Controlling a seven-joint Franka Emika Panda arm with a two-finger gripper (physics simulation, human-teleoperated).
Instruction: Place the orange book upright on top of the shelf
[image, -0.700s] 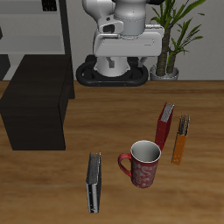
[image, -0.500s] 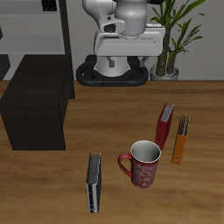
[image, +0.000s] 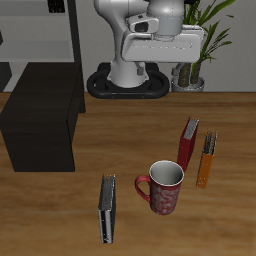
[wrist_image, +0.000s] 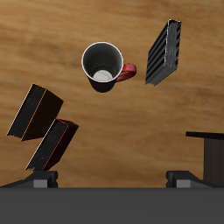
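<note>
The orange book (image: 206, 160) stands on its edge on the wooden table, beside the dark red book (image: 188, 142). In the wrist view the orange book (wrist_image: 33, 112) shows from above, dark with orange borders, next to the dark red book (wrist_image: 52, 144). The shelf (image: 40, 118) is a low black box across the table from the books; a corner of the shelf (wrist_image: 208, 144) shows in the wrist view. My gripper (wrist_image: 112, 178) is open and holds nothing. It hangs high near the robot's base, far from the orange book.
A red mug (image: 163, 186) stands near the books, closer to the table's front edge. A black-and-grey book (image: 107, 207) stands on edge beside it. A grey open rack (image: 40, 35) rises behind the shelf. A potted plant (image: 200, 40) stands at the back.
The arm's hand has turned and shifted toward the plant, now looking larger in the exterior view. The books, mug and shelf have not moved.
</note>
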